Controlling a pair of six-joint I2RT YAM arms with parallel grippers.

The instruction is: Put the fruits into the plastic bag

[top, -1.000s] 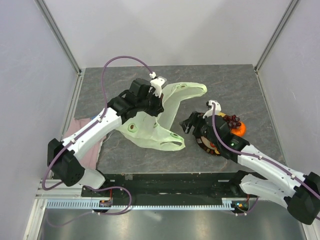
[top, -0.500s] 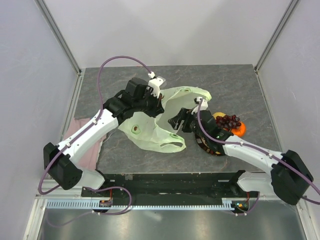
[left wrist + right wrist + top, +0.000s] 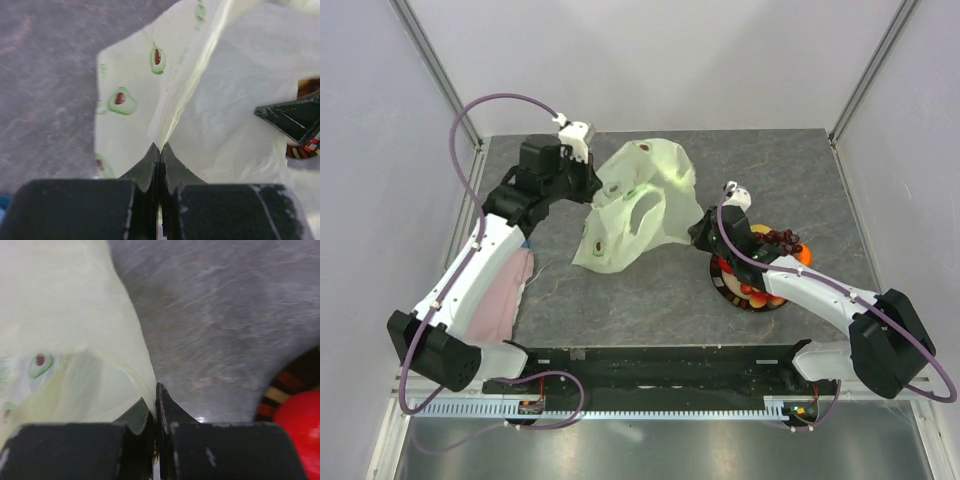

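Note:
The pale yellow-green plastic bag is held up and stretched between both grippers at mid-table. My left gripper is shut on its left edge; the left wrist view shows the film pinched between the jaws. My right gripper is shut on the bag's right edge, and in the right wrist view a fold of bag runs into the closed jaws. The fruits lie on a plate to the right: an orange, dark grapes and small red fruits. A red fruit shows beside the right gripper.
The dark-rimmed plate sits at the right front under my right forearm. A pink cloth lies at the table's left front edge. Grey tabletop shows behind the plate. Walls and frame posts enclose the table.
My right gripper has shut on the bag's right edge. My left arm has swung left and back with the bag, which now stands raised and spread between the grippers.

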